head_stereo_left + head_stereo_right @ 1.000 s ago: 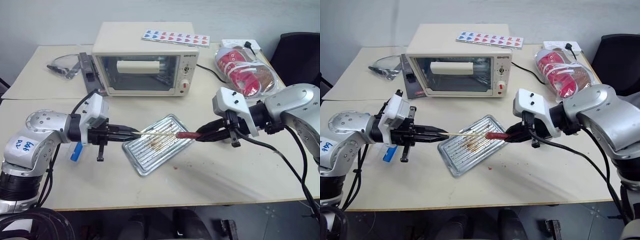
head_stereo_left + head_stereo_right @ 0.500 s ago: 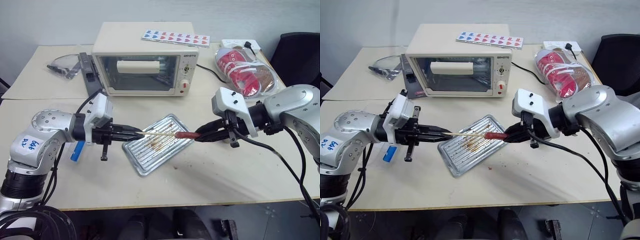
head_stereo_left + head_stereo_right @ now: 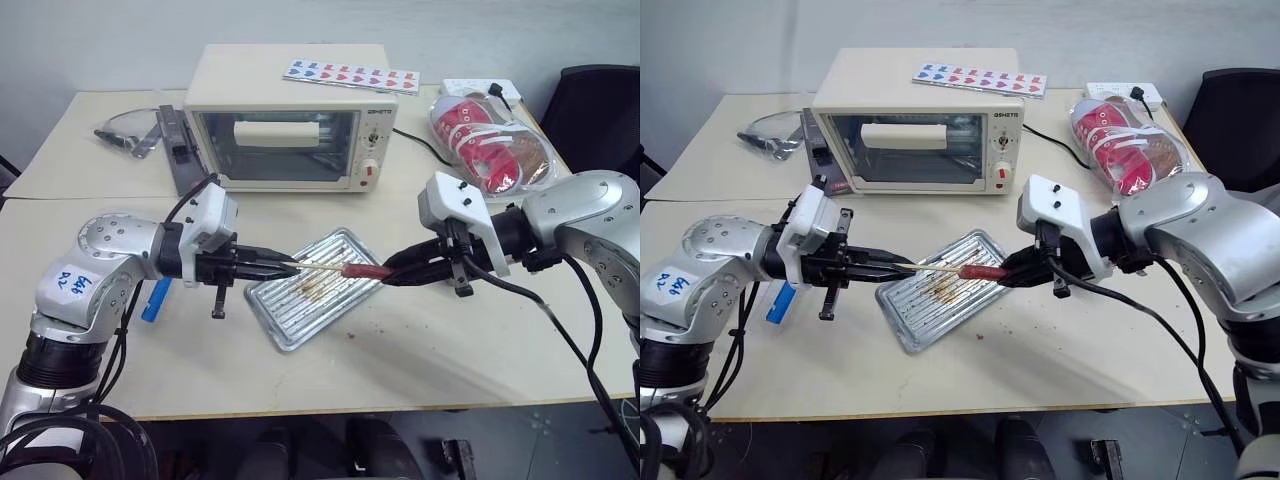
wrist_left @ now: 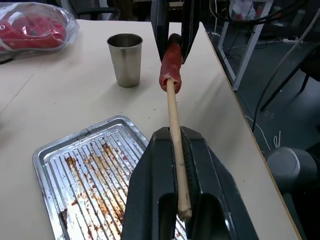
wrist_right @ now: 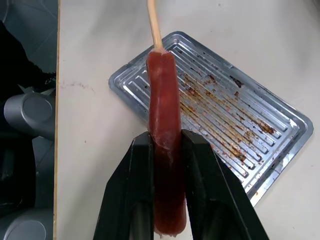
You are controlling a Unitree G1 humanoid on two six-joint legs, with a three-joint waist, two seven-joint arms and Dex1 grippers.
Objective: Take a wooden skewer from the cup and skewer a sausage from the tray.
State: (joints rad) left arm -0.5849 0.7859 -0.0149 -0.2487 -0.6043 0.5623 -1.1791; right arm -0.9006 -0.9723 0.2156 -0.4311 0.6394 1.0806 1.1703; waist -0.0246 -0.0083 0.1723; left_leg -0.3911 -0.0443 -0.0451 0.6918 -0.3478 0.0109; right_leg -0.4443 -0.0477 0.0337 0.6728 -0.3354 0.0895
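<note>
Honestly, your main risk here is the wooden skewer bending or poking out the sausage's side if the two aren't lined up dead straight. Your left gripper is clamped tight on the stick; your right gripper pinches the sausage's far end. Both hang above the tray, the tip already in the meat. The cup stands on the table behind.

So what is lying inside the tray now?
Inside the tray only brown grease stains show on the ribs. The sausage is held above it, hiding a strip of the bottom.
</note>
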